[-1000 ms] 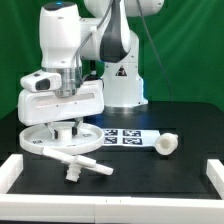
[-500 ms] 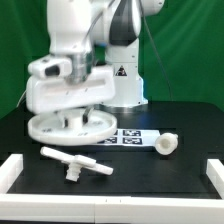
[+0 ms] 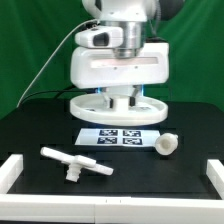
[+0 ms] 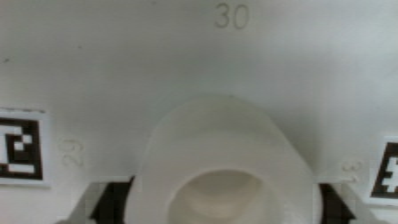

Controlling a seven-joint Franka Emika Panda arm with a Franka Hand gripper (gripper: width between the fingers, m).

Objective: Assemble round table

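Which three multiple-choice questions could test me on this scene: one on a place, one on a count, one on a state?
1. Where, in the exterior view, does the short cylinder lie?
A. just off the right end of the marker board
B. on top of that board
C. far off its left end
2. How many white furniture parts lie loose, away from the gripper?
A. one
B. two
C. four
3. What does the gripper hold?
A. nothing
B. the short cylinder
C. the round disc

Answers:
1 A: it lies beside the board's right end.
2 B: only the cylinder and the cross-shaped foot lie loose.
3 C: the fingers reach down onto the disc.
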